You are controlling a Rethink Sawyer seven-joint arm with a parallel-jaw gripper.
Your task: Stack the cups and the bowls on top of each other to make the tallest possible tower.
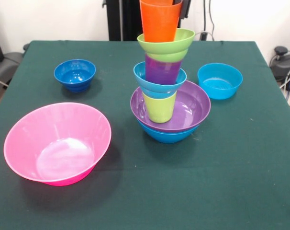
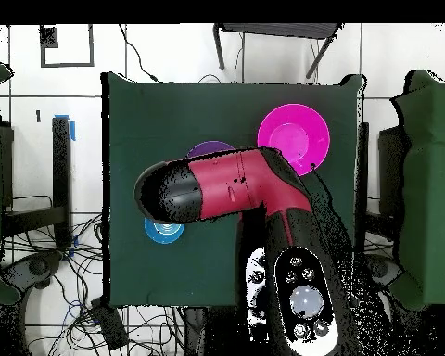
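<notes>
Tower (image 1: 166, 76): mid-table; wide blue bowl, purple bowl, lime green cup, turquoise bowl, purple cup, lime bowl, orange plastic tumbler (image 1: 160, 20) topmost.
Loose bowls: huge glossy pink bowl (image 1: 57, 142), small dark blue bowl (image 1: 74, 74), turquoise bowl (image 1: 219, 80).
Gripper: fingers closed.
Arm (image 2: 231, 190): red-black, covering stack overhead.

A dark green cloth-covered table (image 1: 240, 191) fills the scene. Tangled black cables (image 2: 78, 306) lie on the white tiled floor (image 2: 171, 56) beside it.

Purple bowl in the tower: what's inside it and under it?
Inside the glossy purple plastic bowl stands an upright lime green plastic cup carrying the upper stack. Beneath is a blue plastic bowl; only its lower wall shows.
</notes>
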